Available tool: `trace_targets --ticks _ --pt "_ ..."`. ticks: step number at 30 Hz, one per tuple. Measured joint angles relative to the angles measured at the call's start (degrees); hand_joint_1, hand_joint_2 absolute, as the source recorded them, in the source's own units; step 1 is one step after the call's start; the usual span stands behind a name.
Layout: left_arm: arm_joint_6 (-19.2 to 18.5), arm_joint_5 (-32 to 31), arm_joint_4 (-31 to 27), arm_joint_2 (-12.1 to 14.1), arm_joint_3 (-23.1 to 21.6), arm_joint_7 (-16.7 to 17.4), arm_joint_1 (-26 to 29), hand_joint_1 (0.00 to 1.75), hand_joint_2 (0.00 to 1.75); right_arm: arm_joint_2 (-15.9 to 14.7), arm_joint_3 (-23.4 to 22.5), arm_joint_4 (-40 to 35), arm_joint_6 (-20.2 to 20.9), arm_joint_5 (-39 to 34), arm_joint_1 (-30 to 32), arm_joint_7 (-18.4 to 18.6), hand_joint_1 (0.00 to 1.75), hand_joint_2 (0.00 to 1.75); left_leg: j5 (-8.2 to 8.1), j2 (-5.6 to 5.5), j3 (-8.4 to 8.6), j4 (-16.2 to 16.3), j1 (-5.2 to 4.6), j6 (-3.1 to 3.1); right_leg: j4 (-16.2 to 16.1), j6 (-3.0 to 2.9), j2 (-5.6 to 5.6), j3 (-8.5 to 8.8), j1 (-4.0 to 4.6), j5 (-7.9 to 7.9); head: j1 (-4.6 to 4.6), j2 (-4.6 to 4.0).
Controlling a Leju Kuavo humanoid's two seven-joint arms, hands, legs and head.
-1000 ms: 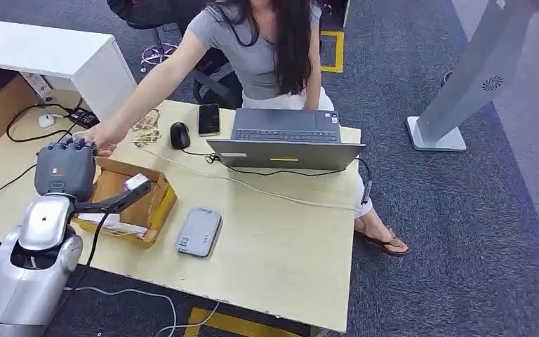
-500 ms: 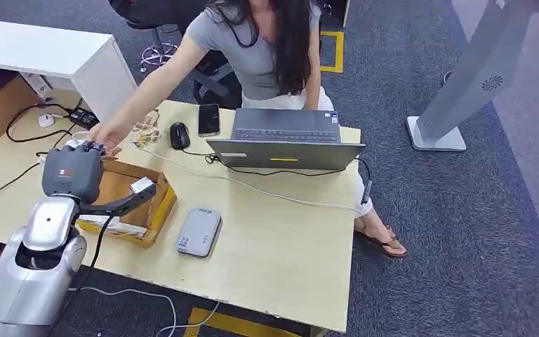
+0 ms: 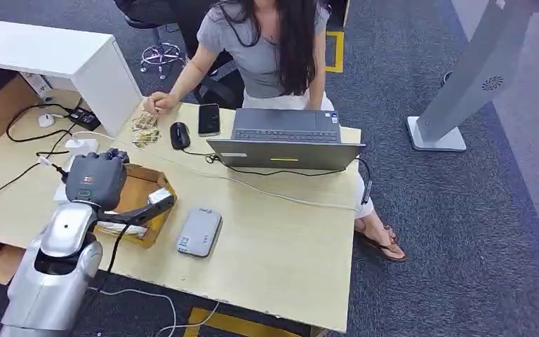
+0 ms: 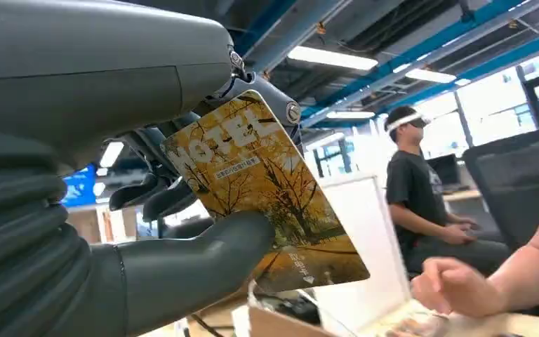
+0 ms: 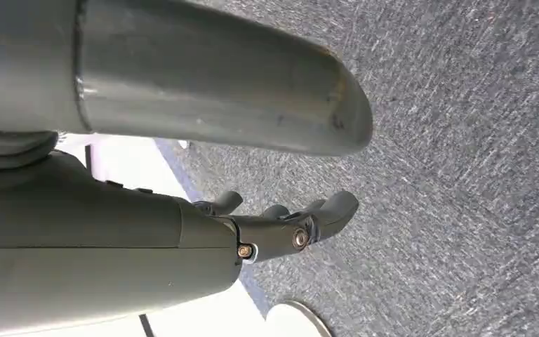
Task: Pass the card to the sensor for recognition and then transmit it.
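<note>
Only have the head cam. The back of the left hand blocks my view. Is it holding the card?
Observer: Yes. In the left wrist view the left hand pinches the card between thumb and fingers.
Operator: Which card?
Observer: Yellow-orange, with an autumn tree picture and large HOTEL lettering at one end, the first letter partly hidden.
Operator: Right hand?
Observer: The right hand hangs over the grey carpet and holds nothing.
</note>
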Motion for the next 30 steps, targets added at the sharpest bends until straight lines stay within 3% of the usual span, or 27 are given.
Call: trace_targets --ticks 5,10,30 --pt "0.66 0.0 0.68 -3.94 -0.04 -1.45 0.64 1.75 1.75 0.0 0.0 0.04 -0.41 0.0 -0.08 -0.39 0.0 0.0 0.0 -0.04 0.0 0.01 0.0 0.0 0.0 0.0 -0.03 0.01 0.0 0.0 0.02 0.0" --pt "0.68 0.0 1.97 -5.56 -1.09 -1.4 1.28 1.75 1.75 0.0 0.0 0.13 -0.41 0.0 -0.09 -0.37 0.0 0.0 0.0 -0.03 0.0 0.01 0.0 0.0 0.0 0.0 -0.03 0.0 0.01 0.0 0.0 0.0" --pt "0.7 0.0 4.74 -7.06 -2.6 -1.31 1.95 1.75 1.75 0.0 0.0 0.39 -0.39 0.0 -0.07 0.04 0.0 0.0 0.0 -0.03 0.0 0.01 0.0 0.0 0.01 0.0 -0.02 0.0 0.01 0.0 0.0 0.0"
